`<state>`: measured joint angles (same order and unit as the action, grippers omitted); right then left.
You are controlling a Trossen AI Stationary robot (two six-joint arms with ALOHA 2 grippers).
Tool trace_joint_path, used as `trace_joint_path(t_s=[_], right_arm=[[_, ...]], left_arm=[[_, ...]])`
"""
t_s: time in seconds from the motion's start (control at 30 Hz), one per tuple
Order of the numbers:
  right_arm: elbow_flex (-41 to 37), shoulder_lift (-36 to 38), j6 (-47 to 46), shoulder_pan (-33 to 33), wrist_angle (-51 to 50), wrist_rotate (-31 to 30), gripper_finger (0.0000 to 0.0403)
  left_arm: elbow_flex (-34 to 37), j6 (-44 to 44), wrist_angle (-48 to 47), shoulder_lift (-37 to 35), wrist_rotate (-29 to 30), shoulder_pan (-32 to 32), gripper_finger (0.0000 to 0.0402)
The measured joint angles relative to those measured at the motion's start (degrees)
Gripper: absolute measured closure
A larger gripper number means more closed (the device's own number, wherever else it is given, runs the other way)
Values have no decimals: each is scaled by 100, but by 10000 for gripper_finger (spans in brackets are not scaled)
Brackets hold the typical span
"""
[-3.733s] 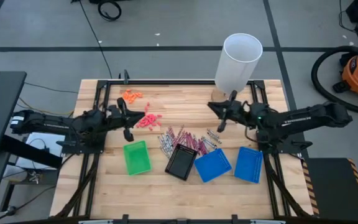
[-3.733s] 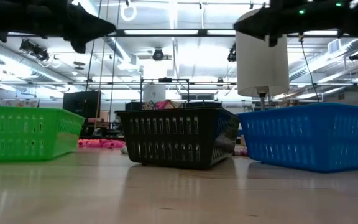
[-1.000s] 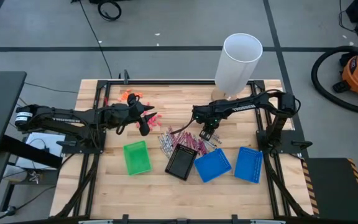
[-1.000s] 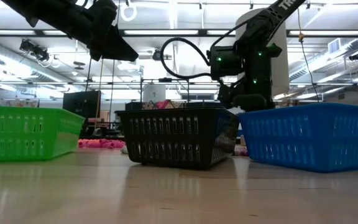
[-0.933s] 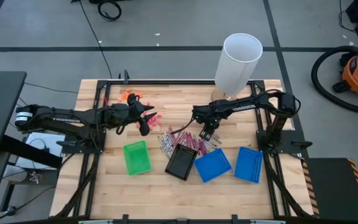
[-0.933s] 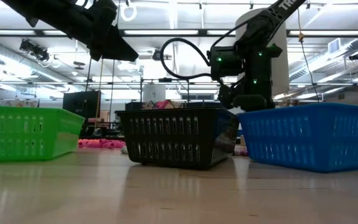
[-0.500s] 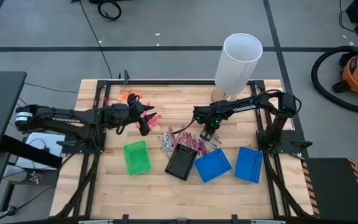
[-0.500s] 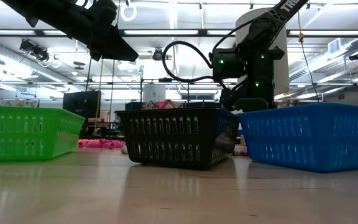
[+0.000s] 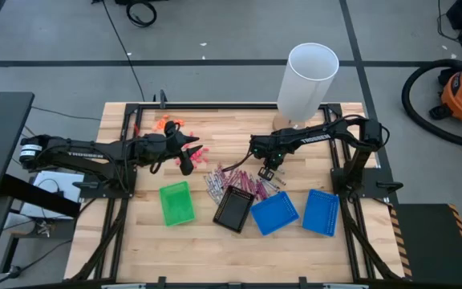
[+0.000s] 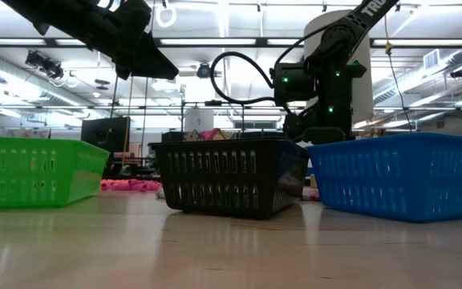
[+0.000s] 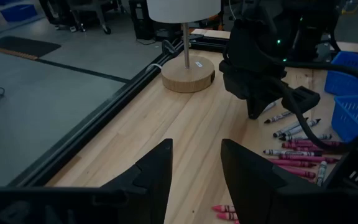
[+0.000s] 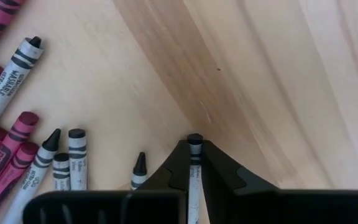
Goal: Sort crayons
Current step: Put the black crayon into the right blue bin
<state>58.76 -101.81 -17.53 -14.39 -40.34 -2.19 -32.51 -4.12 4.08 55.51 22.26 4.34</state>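
The right gripper (image 9: 269,170) is down over the wooden table (image 9: 215,241), right at the far edge of the scattered pile of thin pink-magenta and grey-silver crayons (image 9: 239,181), and its wrist camera tells the story: the two dark fingers (image 12: 178,167) are shut just above a single grey-silver crayon with a black tip (image 12: 194,168), which lies flat on the wood beneath them. More grey crayons (image 12: 61,163) and magenta ones (image 12: 8,149) lie loose on the wood just beside it. The pile itself sits mid-table, just behind the black slotted plastic tray (image 9: 234,209) and the nearer blue plastic tray (image 9: 274,213), with a second blue tray (image 9: 321,213) farther right and a green plastic tray (image 9: 176,202) to the left. Over on the other side, the left gripper (image 9: 188,158) hangs above the table near the chunky coral-red bits (image 9: 196,152), its fingers (image 11: 151,175) parted and holding nothing. The stubby orange bits (image 9: 165,123) lie at the far left corner, and the tall white cylinder on its round wooden base (image 9: 306,80) stands at the back edge behind the right arm.
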Motion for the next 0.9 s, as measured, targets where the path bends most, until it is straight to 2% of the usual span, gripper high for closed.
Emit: trace_joint_path(t_s=[0.3,0.5,0.77,0.9], right_arm=[[158,179,122,27,-234,-88,372],[286,824,24,307,-434,-131,372],[286,1974,17,1282,-380,-90,372],[289,2356,-331,1776,-445,-73,372]], left_arm=[[2,44,1,0,0,0,253],[2,44,12,0,0,0,253],[2,44,21,0,1,0,253],[8,105,234,0,4,0,253]])
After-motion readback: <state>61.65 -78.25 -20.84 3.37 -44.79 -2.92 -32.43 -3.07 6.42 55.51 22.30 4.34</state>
